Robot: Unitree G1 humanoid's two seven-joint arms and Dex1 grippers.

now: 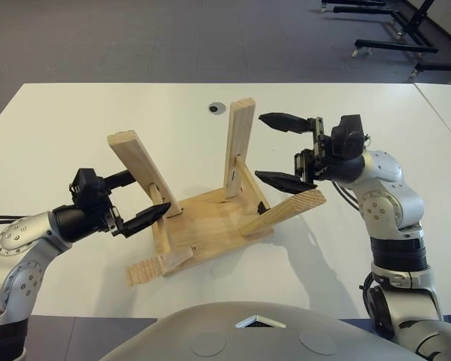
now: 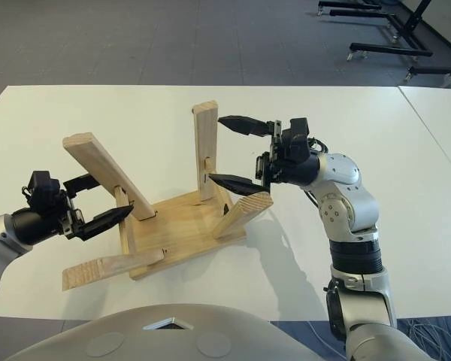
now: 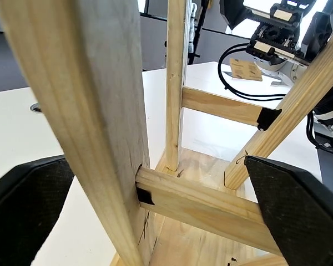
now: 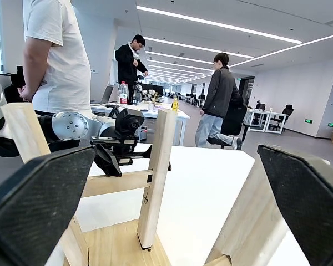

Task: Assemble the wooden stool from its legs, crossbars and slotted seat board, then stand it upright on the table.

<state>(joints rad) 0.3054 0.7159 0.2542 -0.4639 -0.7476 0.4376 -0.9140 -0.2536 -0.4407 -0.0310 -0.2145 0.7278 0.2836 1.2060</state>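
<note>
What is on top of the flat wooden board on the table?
Wooden legs stick up from the seat board, some leaning outward, joined by crossbars. The board lies on the white table, so its underside and whatever is beneath it are hidden.

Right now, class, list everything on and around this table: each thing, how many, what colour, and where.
table: one, white, under the stool
stool: one, pale wood, upside down mid-table
seat board: one, pale wood, flat on the table
legs: four, pale wood, splaying up from the seat board
crossbars: two visible, pale wood, joining pairs of legs
cable hole: one, dark, table's far side
metal frames: several, black, on the grey floor beyond
left gripper: one, black fingers open astride a left leg
right gripper: one, black fingers open beside the upright leg
</note>
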